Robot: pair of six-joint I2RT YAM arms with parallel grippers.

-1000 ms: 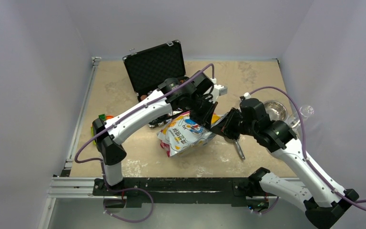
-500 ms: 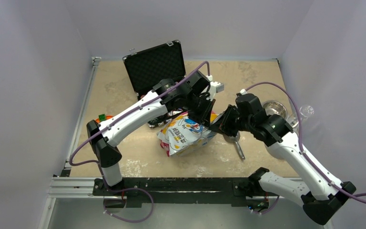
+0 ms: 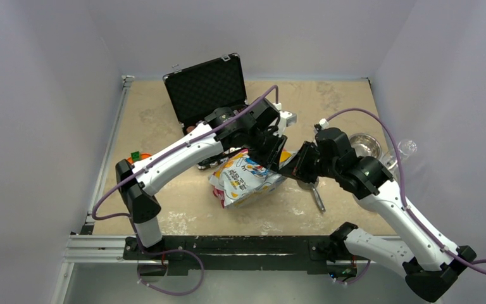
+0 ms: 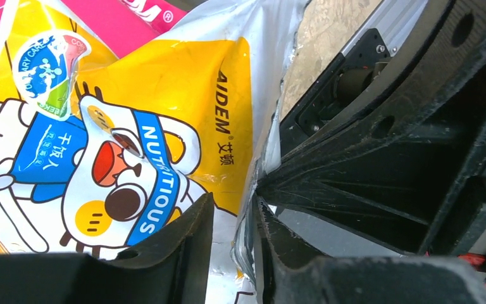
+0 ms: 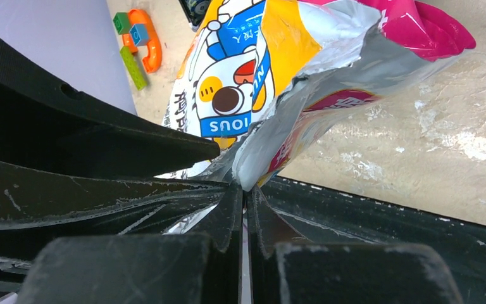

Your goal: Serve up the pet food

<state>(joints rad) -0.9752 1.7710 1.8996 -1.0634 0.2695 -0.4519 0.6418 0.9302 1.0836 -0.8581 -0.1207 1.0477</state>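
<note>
I am observing the pet food bag (image 3: 247, 179) lying near the middle of the table (image 3: 164, 209), its kibble hidden inside. The right gripper (image 5: 245, 197) is pinching the bag's silver-lined edge, jaws pressed together on the film. The left gripper (image 4: 234, 212) is straddling the edge just beside it, jaws almost closed around the foil. Farther back, a metal bowl (image 3: 365, 147) is sitting at right. A black case (image 3: 205, 88) is standing open farthest away.

Two grippers, the left gripper (image 4: 234, 206) and the right gripper (image 5: 245, 190), share one printed bag (image 3: 245, 180). Beyond the left gripper: one black case (image 3: 205, 88), one orange toy (image 5: 149, 44). By the right gripper: one metal bowl (image 3: 365, 147), one clear cup (image 3: 407, 147), one metal scoop (image 3: 317, 197).
</note>
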